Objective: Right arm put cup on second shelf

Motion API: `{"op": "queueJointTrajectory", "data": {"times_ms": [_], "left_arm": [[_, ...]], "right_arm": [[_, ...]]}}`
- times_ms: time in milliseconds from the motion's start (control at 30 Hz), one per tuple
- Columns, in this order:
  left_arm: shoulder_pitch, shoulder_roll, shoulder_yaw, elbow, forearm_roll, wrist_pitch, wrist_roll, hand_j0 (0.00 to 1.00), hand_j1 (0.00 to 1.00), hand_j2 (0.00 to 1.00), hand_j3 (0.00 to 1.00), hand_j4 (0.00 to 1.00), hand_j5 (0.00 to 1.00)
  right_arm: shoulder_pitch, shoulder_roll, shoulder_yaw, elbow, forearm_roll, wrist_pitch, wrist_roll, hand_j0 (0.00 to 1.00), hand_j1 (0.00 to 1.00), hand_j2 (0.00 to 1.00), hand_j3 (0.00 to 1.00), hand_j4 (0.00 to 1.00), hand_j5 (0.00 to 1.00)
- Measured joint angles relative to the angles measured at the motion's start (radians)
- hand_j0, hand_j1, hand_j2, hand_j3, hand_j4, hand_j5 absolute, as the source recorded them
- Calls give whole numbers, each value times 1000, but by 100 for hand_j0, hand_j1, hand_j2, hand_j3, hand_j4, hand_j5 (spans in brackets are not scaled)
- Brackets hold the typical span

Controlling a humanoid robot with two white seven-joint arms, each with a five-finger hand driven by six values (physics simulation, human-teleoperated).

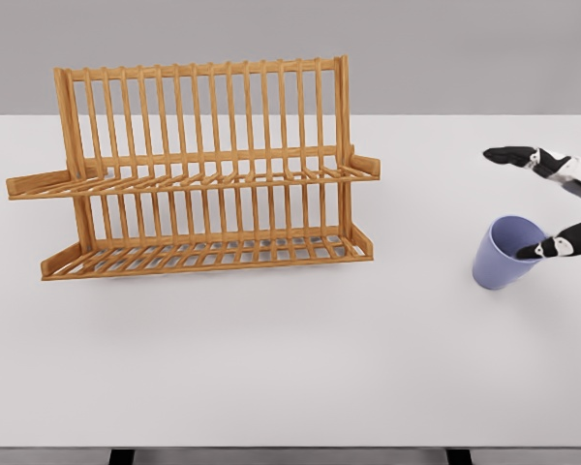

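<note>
Reaching in from the right edge, the right hand [552,208] is spread wide, gripping nothing, one fingertip at the rim of the purple cup [504,253]. It stands on the white table [290,368], well apart from the wooden rack [198,170].

Bright, even, diffuse light fills the render, with no glare. The table [271,368] reads nearly pure white. A faint soft shadow lies under the rack [198,170], another beside the cup [504,252]. Everything is sharp, with no blur or edge distortion.
</note>
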Motion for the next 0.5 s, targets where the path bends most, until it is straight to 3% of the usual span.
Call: {"op": "queueJointTrajectory", "data": {"times_ms": [500], "left_arm": [[0,0,0,0,0,0,0,100,100,100,100,100,100]], "right_arm": [[104,61,-2,114,-105,1,9,100,100,100,100,100,100]]}}
